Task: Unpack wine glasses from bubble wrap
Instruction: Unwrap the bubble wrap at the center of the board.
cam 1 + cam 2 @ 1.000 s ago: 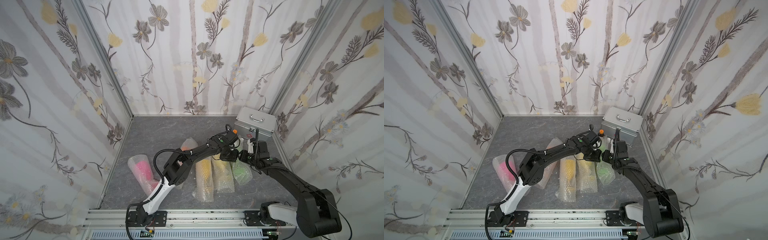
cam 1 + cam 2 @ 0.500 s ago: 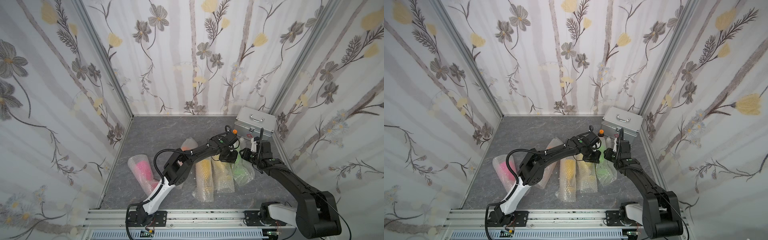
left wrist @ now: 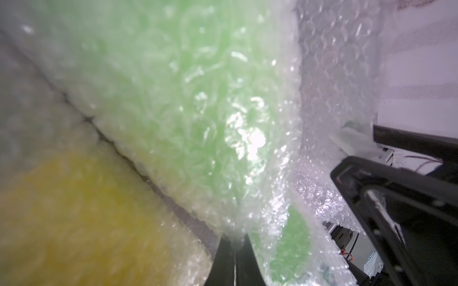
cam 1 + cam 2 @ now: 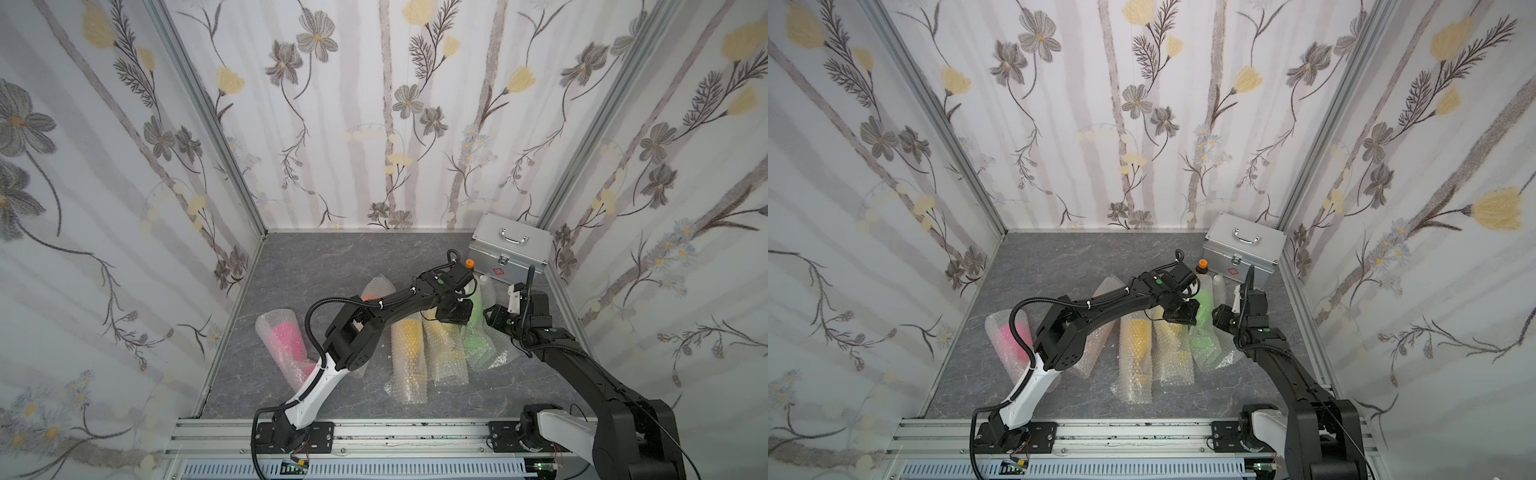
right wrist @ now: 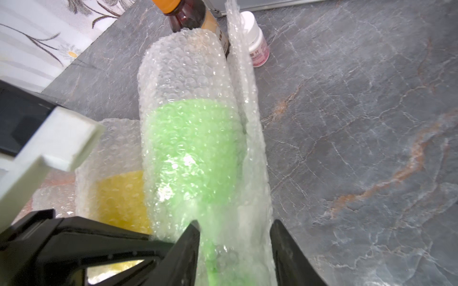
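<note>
Fingers of the left gripper are together, pinching an edge of the bubble wrap around the lime green goblet. On the right gripper they stand apart, straddling the wrap at the stem end. I see the roll lying on the table, right of centre in both top views; the left arm stretches across to it.

case, bottle crowd corner, far floor bare

A brown bottle with an orange cap is seen straight ahead of the right pincer — a small white bottle just beside it; a silver case is set beyond both, on grey marbled tabletop
</note>
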